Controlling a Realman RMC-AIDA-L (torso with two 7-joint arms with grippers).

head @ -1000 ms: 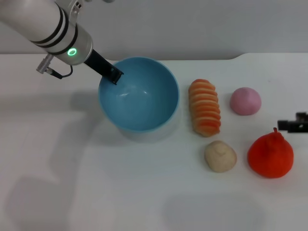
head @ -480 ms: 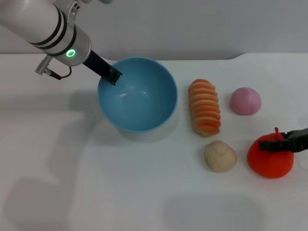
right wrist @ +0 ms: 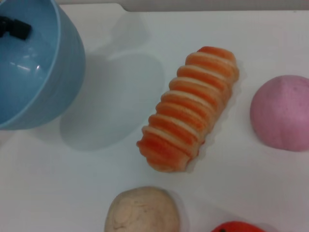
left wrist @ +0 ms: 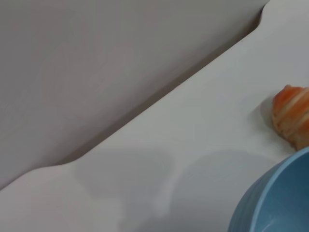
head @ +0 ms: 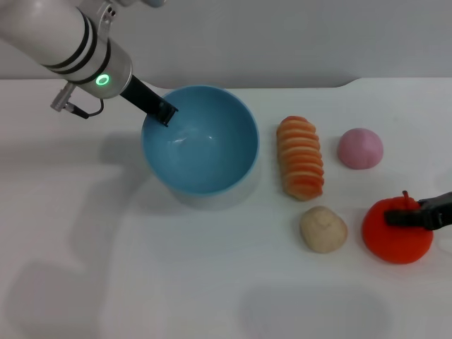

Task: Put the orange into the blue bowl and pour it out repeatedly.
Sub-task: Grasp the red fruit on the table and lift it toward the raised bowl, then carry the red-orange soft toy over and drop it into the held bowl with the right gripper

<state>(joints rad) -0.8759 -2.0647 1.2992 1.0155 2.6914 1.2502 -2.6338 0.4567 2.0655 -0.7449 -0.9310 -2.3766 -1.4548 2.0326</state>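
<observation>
Orange (head: 395, 236) sits on the desk (head: 212, 296) at approx 4 o'clock in head view, near edge, not yet lifted. Right hand (head: 424, 217) enters from the 3 o'clock side; one dark finger lies across the fruit's top by the stem nub. Second finger not visible, so whether the grip is spread or pinching: cannot tell. Judged: approach/grasp stage, hand low over the fruit so it can be carried to the bowl.

Beige ball (head: 323, 229) just beside the orange, toward 9 o'clock from it, apart, no contact. Striped roll (head: 301, 157) lies further back, long axis approx 12–6, betw. the bowl and the pink dome (head: 360, 148) at 2 o'clock. Judged: these are obstacles on the direct path orange-to-bowl; a lifted carry over them is needed rather than a slide.

Blue bowl (head: 201, 139) at approx 11 o'clock of centre, empty, tipped w/ its opening facing partly toward the near side. Left hand (head: 164, 111) at the bowl's far-left rim; a dark finger reaches inside the wall, which suggests a pinch on the rim. Outer finger hidden, so not confirmed. Judged: bowl held steady and angled to receive the fruit.

Left wrist view shows only a bit of bowl rim, roll tip, desk.
</observation>
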